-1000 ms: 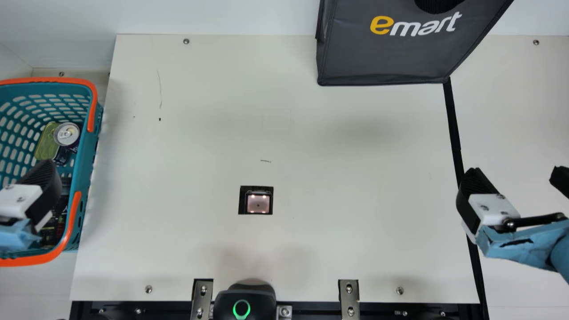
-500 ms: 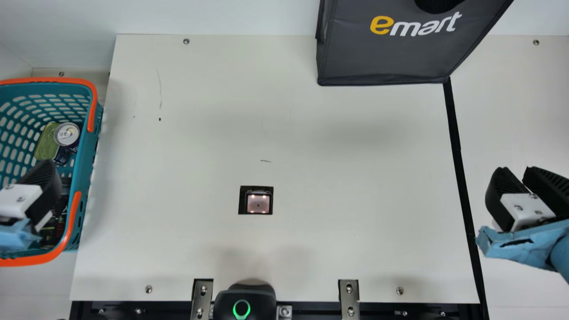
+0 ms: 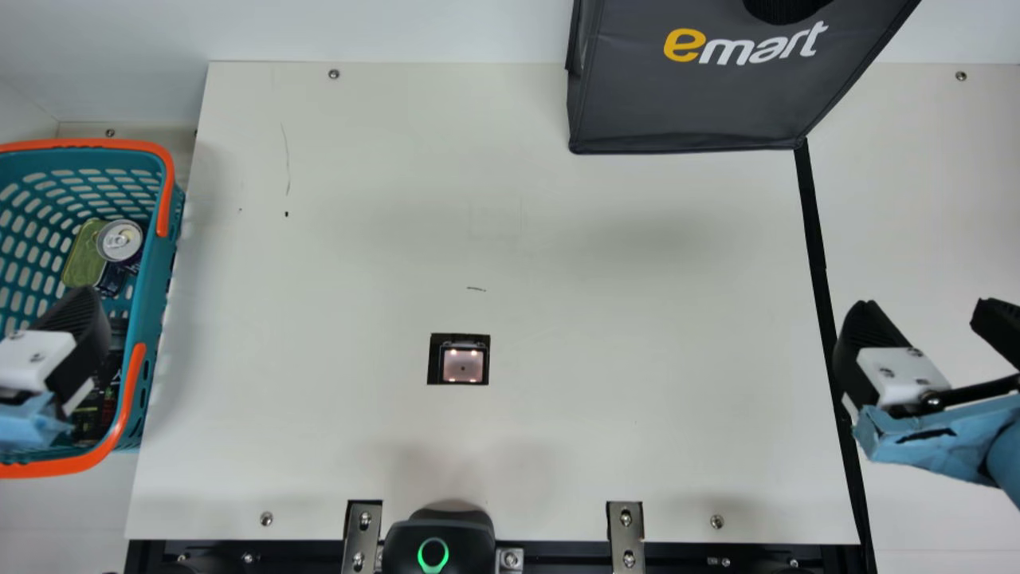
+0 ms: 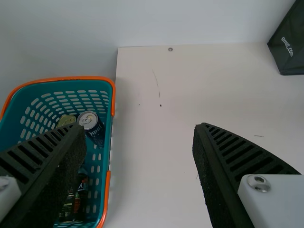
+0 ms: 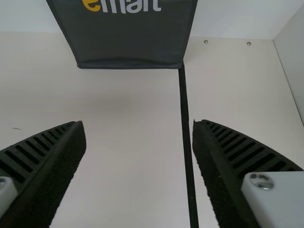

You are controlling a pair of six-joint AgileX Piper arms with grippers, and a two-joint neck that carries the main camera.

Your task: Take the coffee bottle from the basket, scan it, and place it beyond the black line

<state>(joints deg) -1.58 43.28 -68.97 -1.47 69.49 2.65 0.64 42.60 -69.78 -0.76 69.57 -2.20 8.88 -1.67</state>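
Basket (image 3: 157, 267) of slotted teal plastic, orange handles (image 3: 88, 144); left gripper (image 3: 80, 319) and right gripper (image 3: 924, 309) ribbed, spread wide

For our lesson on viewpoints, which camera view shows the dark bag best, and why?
The main view, since it takes in the most of the dark bag, including a side panel. The right wrist view shows its lower front, the left wrist view a lower corner.
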